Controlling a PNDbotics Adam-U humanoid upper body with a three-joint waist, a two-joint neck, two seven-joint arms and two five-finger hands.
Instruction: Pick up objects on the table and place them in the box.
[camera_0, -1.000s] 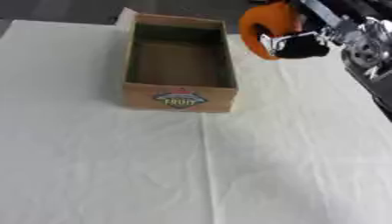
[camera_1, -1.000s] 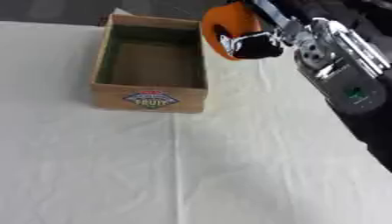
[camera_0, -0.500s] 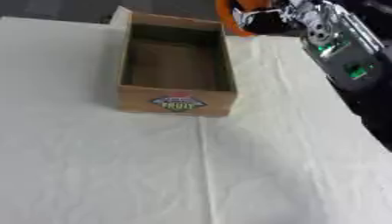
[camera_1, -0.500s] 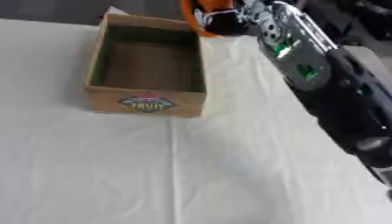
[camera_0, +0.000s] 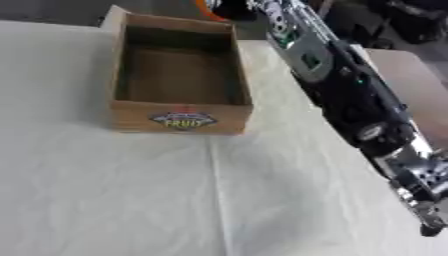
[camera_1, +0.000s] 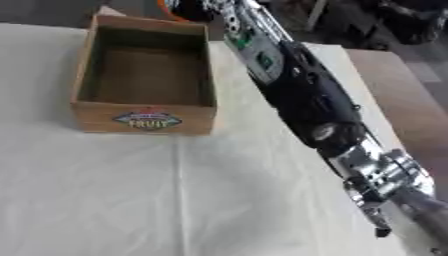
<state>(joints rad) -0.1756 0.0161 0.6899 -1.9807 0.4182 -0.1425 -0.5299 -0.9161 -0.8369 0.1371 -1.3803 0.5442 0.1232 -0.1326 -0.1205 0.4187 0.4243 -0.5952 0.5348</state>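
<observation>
An open wooden box with a "fruit" label on its front wall stands on the white cloth, and its inside shows nothing. My right arm stretches from the lower right up to the top edge. There my right hand is largely cut off by the picture's edge, just past the box's far right corner. A sliver of a round orange object shows in that hand, above the box's far wall. My left hand is out of sight.
The white cloth covers the table in front of and left of the box. A brown surface lies past the cloth's right edge, with dark clutter behind it.
My right hand has carried the orange object away from me and leftward, from beside the box's right wall to its far corner at the picture's top edge. More of the arm now shows.
</observation>
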